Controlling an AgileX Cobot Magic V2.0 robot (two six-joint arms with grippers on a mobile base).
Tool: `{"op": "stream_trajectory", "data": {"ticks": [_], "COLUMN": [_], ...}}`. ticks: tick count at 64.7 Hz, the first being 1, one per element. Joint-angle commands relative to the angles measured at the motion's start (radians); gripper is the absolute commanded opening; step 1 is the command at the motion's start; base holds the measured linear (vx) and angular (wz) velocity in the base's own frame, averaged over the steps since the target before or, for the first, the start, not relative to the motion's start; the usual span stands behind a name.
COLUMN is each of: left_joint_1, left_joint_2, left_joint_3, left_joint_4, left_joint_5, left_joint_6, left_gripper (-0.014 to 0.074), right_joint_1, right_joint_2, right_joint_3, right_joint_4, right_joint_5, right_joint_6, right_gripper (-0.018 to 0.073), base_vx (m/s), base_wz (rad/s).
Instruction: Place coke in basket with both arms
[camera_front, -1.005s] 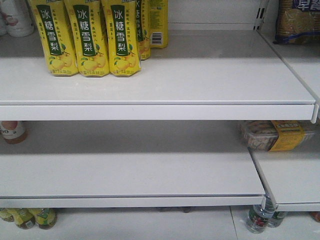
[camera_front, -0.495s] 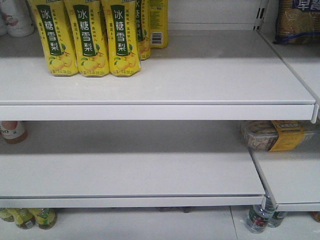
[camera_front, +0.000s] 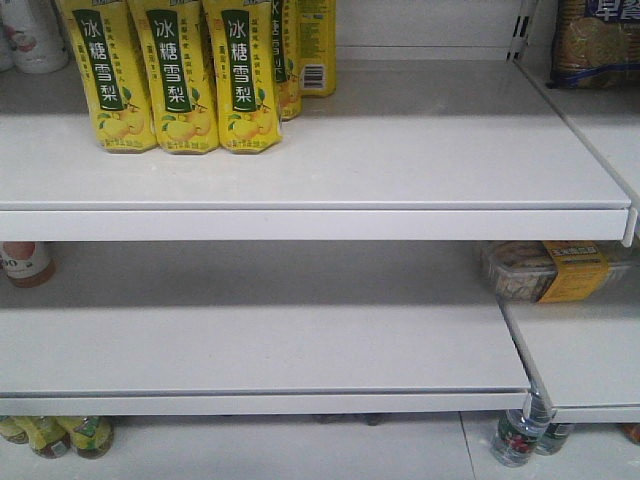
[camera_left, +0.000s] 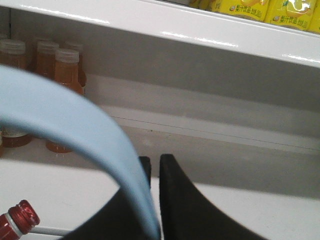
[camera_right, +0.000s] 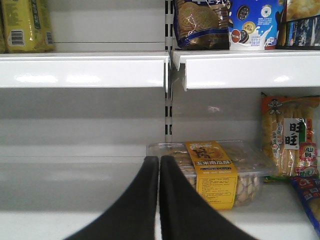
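Observation:
In the left wrist view my left gripper (camera_left: 154, 160) is shut on the basket's pale blue strap handle (camera_left: 75, 117), which arcs up to the left from between the black fingers. The basket's body is out of view. The red cap of the coke (camera_left: 22, 216) shows at the bottom left, below the handle; the rest of the bottle is cut off. In the right wrist view my right gripper (camera_right: 159, 160) is shut and empty, pointing at the middle shelf near a clear snack box (camera_right: 212, 170). Neither arm shows in the front view.
White shelves (camera_front: 300, 170) face me. Yellow drink bottles (camera_front: 170, 75) stand on the upper shelf. Orange-brown bottles (camera_left: 65, 75) stand at the left of the middle shelf. Biscuit packs (camera_right: 202, 22) and snack bags (camera_right: 292, 135) fill the right bay. A metal upright (camera_right: 168, 110) divides the bays.
The front view has not shifted. Nothing on the shelves has moved.

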Motion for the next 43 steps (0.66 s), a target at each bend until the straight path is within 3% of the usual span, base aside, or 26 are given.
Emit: {"op": "stream_trajectory", "data": {"ticks": [1,43], "left_joint_1": [0.0,0.0], "left_joint_2": [-0.024,-0.024], "left_joint_3": [0.003,0.003], "left_joint_4": [0.055,0.055], "left_joint_5": [-0.149,-0.149], "left_joint_6": [0.045,0.045], "left_gripper": [-0.0005,-0.0005], "right_joint_1": [-0.007,-0.007], "right_joint_2": [-0.015,-0.015], "right_joint_3": [0.018,0.018], "right_joint_4": [-0.006,-0.006], "right_joint_5": [-0.075,-0.075], "right_joint_6": [-0.008,-0.008], "right_gripper": [-0.0005,-0.0005], "base_vx": [0.0,0.0], "base_wz": [0.0,0.0]}}
